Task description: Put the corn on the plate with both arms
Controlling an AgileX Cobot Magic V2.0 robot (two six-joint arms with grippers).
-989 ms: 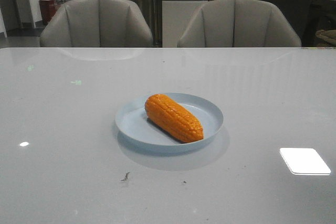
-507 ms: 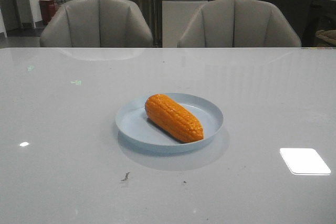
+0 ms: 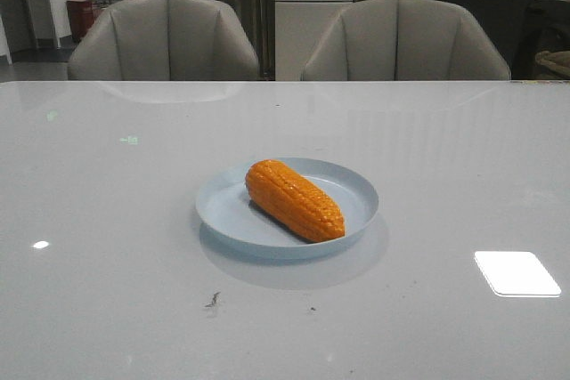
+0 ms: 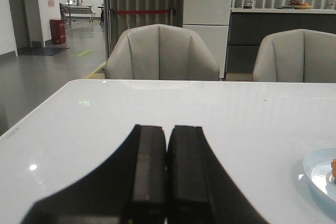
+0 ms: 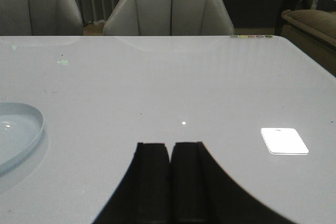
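The orange-yellow corn [image 3: 295, 199] lies slantwise on the pale blue plate [image 3: 230, 211] in the middle of the white table in the front view. Neither arm shows in the front view. In the left wrist view my left gripper [image 4: 168, 128] is shut and empty over bare table, with the plate's edge [image 4: 317, 167] and a bit of corn [image 4: 333, 167] off to one side. In the right wrist view my right gripper [image 5: 170, 145] is shut and empty, with the plate's rim [image 5: 32, 127] apart from it at the frame edge.
Two grey chairs [image 3: 165, 37] [image 3: 405, 37] stand behind the table's far edge. A bright light patch [image 3: 517, 273] reflects on the table at the front right. Small dark specks [image 3: 213, 300] lie in front of the plate.
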